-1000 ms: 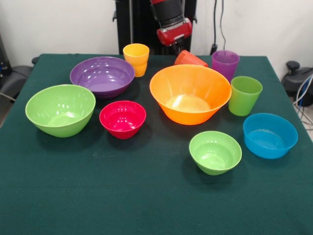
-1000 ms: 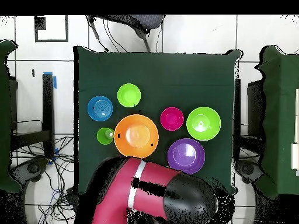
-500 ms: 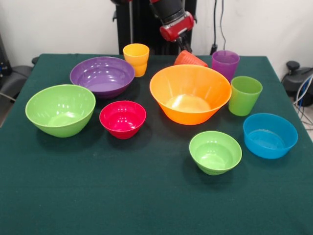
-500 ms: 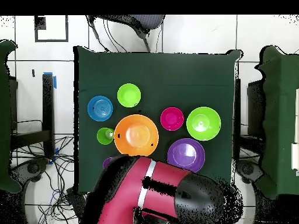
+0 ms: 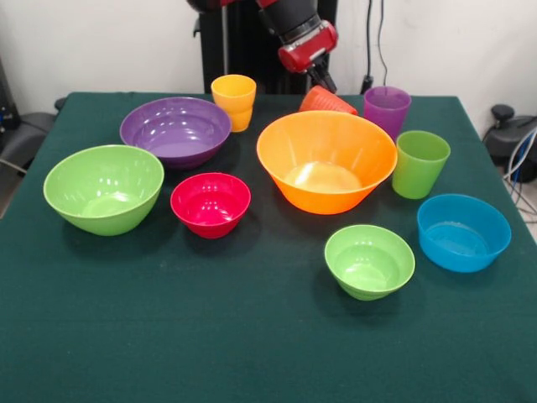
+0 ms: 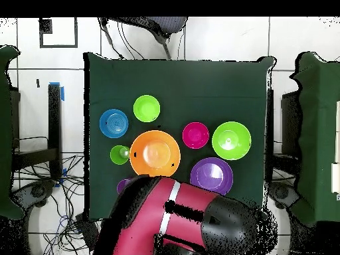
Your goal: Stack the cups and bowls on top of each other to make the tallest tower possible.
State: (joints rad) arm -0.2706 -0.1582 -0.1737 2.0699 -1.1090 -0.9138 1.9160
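Your gripper [image 5: 321,81] hovers just above the tipped orange cup [image 5: 327,101] behind the orange bowl [image 5: 326,159]. You cannot tell how its fingers stand. All bowls sit apart.

Bench [image 5: 252,353] cloth: dark green. Bowls: orange [image 5: 326,161], purple [image 5: 175,130], two light green [image 5: 103,188] [image 5: 369,260], magenta-red [image 5: 210,203], blue [image 5: 463,232].
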